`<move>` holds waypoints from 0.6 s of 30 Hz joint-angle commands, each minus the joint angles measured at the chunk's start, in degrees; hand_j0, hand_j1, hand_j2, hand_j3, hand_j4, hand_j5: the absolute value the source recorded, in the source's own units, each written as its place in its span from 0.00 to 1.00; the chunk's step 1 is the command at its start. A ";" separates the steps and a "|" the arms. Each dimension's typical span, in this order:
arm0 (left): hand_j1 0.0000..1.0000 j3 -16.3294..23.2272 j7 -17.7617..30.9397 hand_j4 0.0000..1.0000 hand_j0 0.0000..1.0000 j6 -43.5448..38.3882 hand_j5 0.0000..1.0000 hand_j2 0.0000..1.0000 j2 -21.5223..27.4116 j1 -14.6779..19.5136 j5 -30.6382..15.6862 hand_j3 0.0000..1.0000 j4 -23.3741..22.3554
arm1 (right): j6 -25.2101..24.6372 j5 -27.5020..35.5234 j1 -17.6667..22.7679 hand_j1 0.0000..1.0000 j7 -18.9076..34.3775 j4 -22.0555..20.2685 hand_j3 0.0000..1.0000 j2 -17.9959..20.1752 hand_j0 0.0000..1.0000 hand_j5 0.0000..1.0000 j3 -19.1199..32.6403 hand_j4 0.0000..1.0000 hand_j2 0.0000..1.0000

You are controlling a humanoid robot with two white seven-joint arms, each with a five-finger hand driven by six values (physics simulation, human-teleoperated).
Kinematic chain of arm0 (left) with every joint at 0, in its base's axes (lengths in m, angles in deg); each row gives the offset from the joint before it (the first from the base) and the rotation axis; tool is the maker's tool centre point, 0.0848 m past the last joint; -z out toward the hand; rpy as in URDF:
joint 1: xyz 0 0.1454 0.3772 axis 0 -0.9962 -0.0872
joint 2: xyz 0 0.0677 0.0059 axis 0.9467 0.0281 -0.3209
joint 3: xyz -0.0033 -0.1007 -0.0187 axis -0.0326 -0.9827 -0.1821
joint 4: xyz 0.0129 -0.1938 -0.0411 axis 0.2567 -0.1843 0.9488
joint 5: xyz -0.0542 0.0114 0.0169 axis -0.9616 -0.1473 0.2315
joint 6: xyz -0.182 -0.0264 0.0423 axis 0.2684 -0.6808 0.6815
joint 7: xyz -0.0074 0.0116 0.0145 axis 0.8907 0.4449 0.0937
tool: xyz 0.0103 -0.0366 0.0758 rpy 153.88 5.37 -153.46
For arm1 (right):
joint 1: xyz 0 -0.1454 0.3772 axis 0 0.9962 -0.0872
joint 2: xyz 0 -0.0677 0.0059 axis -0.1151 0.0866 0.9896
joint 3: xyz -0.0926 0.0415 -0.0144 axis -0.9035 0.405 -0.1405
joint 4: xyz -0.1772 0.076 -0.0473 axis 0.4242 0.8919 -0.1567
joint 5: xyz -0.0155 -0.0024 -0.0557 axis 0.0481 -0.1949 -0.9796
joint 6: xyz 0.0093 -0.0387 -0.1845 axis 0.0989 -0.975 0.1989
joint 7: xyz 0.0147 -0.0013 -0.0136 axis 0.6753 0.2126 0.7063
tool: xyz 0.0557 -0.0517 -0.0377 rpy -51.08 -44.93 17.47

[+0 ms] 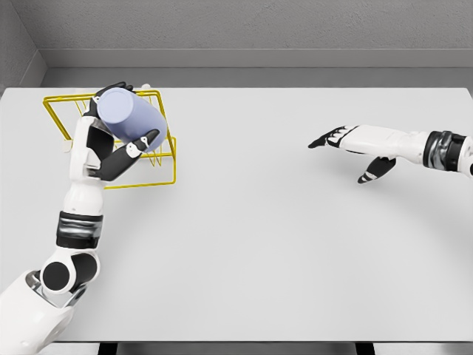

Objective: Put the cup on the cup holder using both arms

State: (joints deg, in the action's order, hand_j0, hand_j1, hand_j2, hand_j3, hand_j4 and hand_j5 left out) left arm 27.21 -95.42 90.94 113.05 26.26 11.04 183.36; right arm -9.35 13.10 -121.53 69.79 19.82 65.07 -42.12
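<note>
A pale lavender cup point(131, 115) is tilted in my left hand point(126, 137), whose fingers are curled around it. The cup hangs over the yellow wire cup holder point(159, 177) at the table's far left; whether it touches the wire I cannot tell. My left arm rises from the lower left corner and hides part of the holder. At the right, my right hand point(341, 148) hovers low over the table with fingers stretched out and thumb down, holding nothing, far from the cup.
The light grey table point(251, 244) fills the view, with its front edge along the bottom. A grey wall runs behind the far edge.
</note>
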 commanded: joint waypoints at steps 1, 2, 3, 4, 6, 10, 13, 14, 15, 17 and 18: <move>0.62 -0.09 -0.01 0.62 0.62 -0.02 0.62 0.62 0.23 0.00 -0.17 0.62 0.01 | -0.15 0.40 0.00 1.00 -0.02 -0.04 1.00 0.01 1.00 1.00 0.04 1.00 1.00; 0.62 -0.09 -0.01 0.62 0.62 -0.02 0.62 0.62 0.32 0.00 -0.26 0.62 0.01 | -0.15 0.40 0.00 1.00 -0.02 -0.04 1.00 0.01 1.00 1.00 0.04 1.00 1.00; 0.62 -0.09 -0.01 0.62 0.62 -0.02 0.62 0.62 0.50 0.00 -0.35 0.62 0.01 | -0.15 0.40 0.00 1.00 -0.02 0.04 1.00 0.01 1.00 1.00 0.04 1.00 1.00; 0.62 -0.09 -0.01 0.62 0.62 -0.02 0.62 0.62 0.58 0.00 -0.61 0.62 0.01 | -0.15 0.40 0.00 1.00 -0.02 0.04 1.00 0.01 1.00 1.00 0.04 1.00 1.00; 0.62 -0.09 -0.01 0.62 0.62 -0.10 0.62 0.62 0.67 0.00 -0.62 0.62 0.01 | -0.15 0.40 -0.09 1.00 -0.02 0.04 1.00 0.01 1.00 1.00 0.04 1.00 1.00; 0.62 -0.09 -0.01 0.62 0.62 -0.10 0.62 0.62 0.67 0.00 -0.62 0.62 0.01 | -0.15 0.40 -0.09 1.00 -0.02 0.04 1.00 0.01 1.00 1.00 0.04 1.00 1.00; 0.62 -0.18 -0.01 0.62 0.62 -0.10 0.62 0.62 0.67 0.00 -0.61 0.62 0.01 | -0.15 0.40 -0.09 1.00 -0.02 0.04 1.00 0.01 1.00 1.00 0.04 1.00 1.00; 0.62 -0.18 -0.10 0.62 0.62 -0.10 0.62 0.62 0.67 0.00 -0.61 0.62 0.01 | -0.15 0.40 0.00 1.00 -0.02 0.04 1.00 0.01 1.00 1.00 0.04 1.00 1.00; 0.65 -0.18 -0.10 0.65 0.65 -0.10 0.65 0.65 0.76 0.00 -0.61 0.65 0.01 | -0.15 0.40 0.00 1.00 -0.02 -0.04 1.00 0.01 1.00 1.00 0.04 1.00 1.00; 0.86 -0.09 -0.10 0.86 0.86 -0.10 0.86 0.86 0.67 0.00 -0.53 0.86 0.01 | -0.15 0.40 -0.09 1.00 -0.02 -0.04 1.00 0.01 1.00 1.00 0.04 1.00 1.00; 0.99 -0.18 -0.18 0.99 0.99 -0.19 0.99 0.99 0.67 0.00 -0.53 0.99 0.01 | -0.15 0.40 0.00 1.00 -0.02 0.04 1.00 -0.08 1.00 1.00 0.04 1.00 1.00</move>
State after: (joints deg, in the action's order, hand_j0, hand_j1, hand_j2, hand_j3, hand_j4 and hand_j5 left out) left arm 27.05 -95.57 90.78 113.69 26.26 10.26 183.35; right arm -9.35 13.13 -121.62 69.79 19.84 64.99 -42.12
